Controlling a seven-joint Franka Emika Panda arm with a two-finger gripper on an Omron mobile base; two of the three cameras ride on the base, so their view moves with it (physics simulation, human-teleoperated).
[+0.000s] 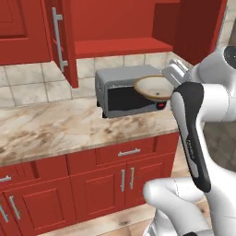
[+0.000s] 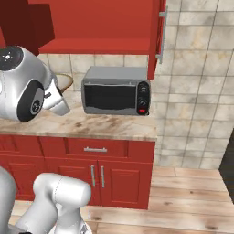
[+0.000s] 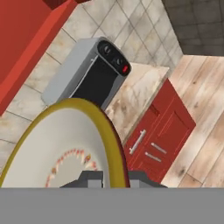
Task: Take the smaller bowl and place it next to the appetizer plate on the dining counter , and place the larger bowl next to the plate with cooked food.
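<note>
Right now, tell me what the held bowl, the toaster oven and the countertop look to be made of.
The smaller bowl, pinched at its rim by the gripper: likely glazed ceramic, with a smooth cream inside and a glossy darker rim.
The toaster oven: looks like brushed grey metal, with a dark door that could be glass.
The countertop: seemingly polished marble, beige with brown veins.

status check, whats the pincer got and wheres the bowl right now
Pincer shut on the smaller bowl at its rim. Bowl held aloft in front of the toaster oven, above the wall counter. Nothing blocking close by.
</note>
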